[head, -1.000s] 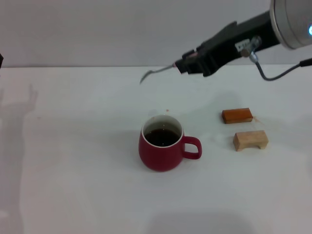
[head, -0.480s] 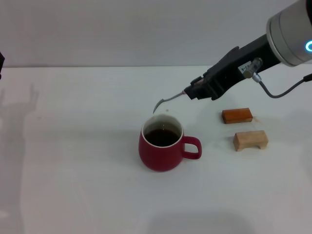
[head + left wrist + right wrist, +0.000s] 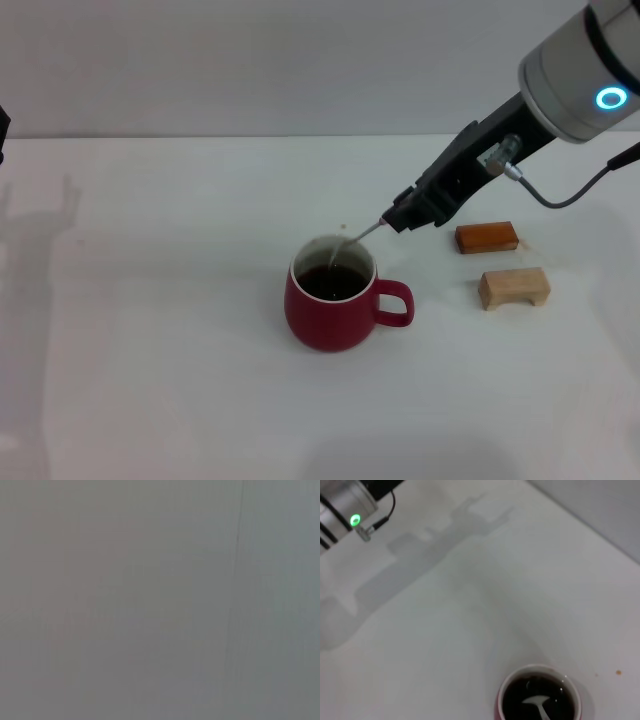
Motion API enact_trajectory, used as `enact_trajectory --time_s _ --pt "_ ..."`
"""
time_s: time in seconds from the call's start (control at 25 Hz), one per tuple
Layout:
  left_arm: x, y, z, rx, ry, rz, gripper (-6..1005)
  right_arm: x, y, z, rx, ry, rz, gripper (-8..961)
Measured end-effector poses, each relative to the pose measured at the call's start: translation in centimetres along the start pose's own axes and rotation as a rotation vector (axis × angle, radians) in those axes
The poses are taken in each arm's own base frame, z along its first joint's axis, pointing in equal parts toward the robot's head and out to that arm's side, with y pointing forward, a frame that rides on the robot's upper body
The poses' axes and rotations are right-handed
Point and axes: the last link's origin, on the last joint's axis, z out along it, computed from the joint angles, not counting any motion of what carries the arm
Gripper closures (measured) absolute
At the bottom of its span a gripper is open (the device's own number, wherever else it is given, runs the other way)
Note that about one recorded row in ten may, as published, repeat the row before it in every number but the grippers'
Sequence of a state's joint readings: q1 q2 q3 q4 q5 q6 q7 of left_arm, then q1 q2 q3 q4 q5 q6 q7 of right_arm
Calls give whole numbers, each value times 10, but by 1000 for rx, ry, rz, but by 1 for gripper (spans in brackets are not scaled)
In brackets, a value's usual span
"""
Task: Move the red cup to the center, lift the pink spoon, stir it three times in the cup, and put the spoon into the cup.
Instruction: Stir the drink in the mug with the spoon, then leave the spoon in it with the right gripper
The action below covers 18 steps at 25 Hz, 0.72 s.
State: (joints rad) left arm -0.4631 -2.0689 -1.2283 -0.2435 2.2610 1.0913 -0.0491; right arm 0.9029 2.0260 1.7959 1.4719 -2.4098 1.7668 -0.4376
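The red cup (image 3: pixel 330 305) stands on the white table (image 3: pixel 150 330) near the middle, handle pointing right, with dark liquid inside. My right gripper (image 3: pixel 394 221) hangs just behind and right of the cup, shut on the pink spoon (image 3: pixel 362 237). The pink handle is hidden in the gripper. The silver neck slants down over the rim and the bowl dips into the liquid. In the right wrist view the cup (image 3: pixel 507 690) is seen from above with the spoon's bowl (image 3: pixel 535 700) in the liquid. The left wrist view shows only a grey surface.
An orange block (image 3: pixel 487 237) and a tan block (image 3: pixel 514 287) lie to the right of the cup. A part of the left arm (image 3: pixel 342 502) with a green light is parked at the table's far left side.
My right gripper has come down and toward the cup with the spoon. The spoon's bowl went from the air behind the cup into the liquid.
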Motion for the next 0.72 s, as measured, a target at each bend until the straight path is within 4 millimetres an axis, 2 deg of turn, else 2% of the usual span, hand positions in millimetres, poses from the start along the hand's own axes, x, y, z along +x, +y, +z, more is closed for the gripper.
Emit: enact_trajectory --time_s 0.72 --pt "0 1 -1 -5 2 -3 183 -16 -12 33 -26 105 -34 796"
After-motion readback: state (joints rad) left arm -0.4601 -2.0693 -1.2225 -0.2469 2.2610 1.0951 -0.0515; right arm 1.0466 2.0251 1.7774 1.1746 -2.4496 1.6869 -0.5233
